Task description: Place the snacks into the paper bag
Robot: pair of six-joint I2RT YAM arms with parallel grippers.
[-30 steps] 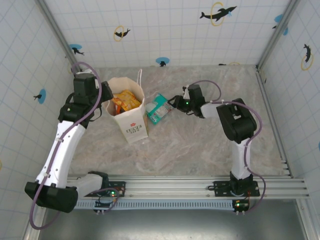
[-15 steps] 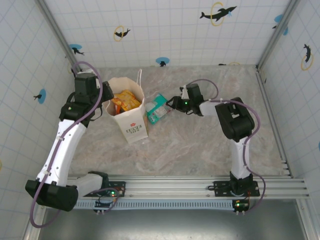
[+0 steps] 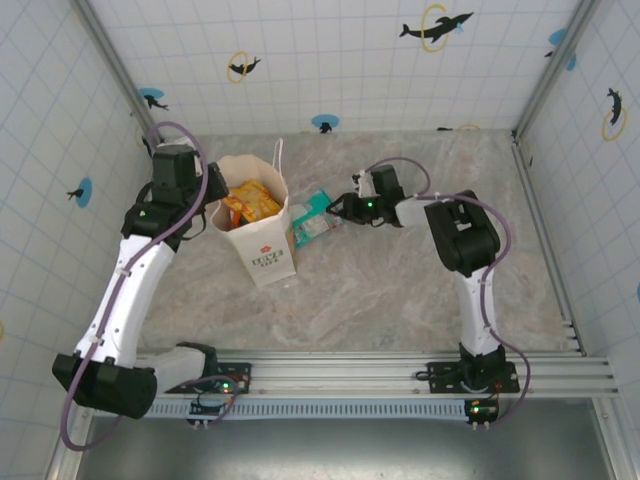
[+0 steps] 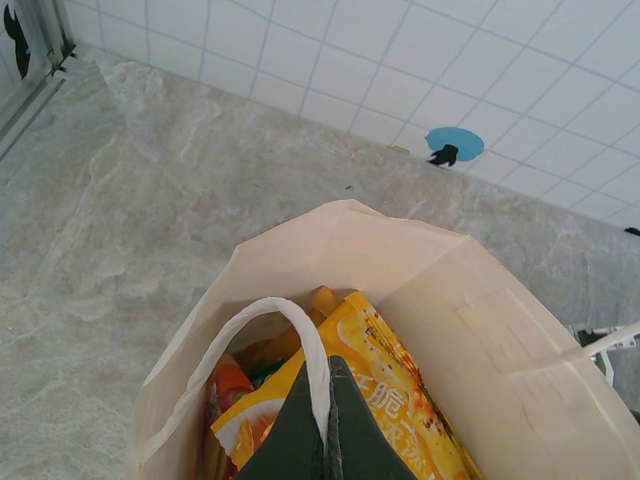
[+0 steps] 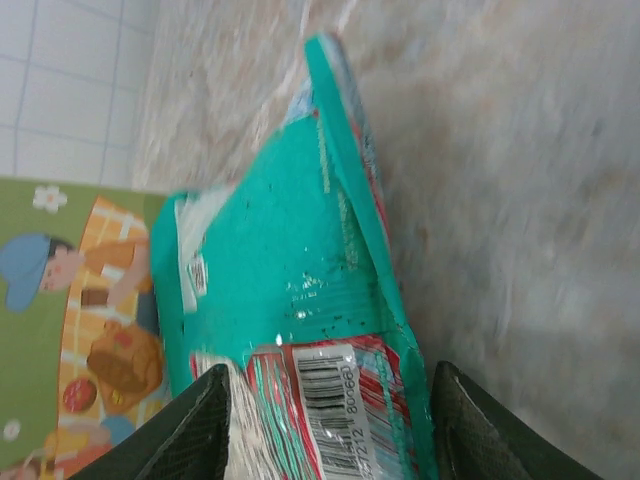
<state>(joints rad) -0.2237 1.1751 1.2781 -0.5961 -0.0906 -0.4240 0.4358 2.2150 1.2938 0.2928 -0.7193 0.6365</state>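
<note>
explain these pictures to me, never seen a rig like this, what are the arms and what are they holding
Two white robot arms are bolted to the near edge of a marble table. One picture looks down from overhead; the other two come from cameras on each wrist. The left arm has its jaws shut on the cord handle of a white paper bag, which already holds orange packets. The right arm has its jaws open around a teal packet, beside a green packet.

Bright, even light; soft blur at right wrist.
</note>
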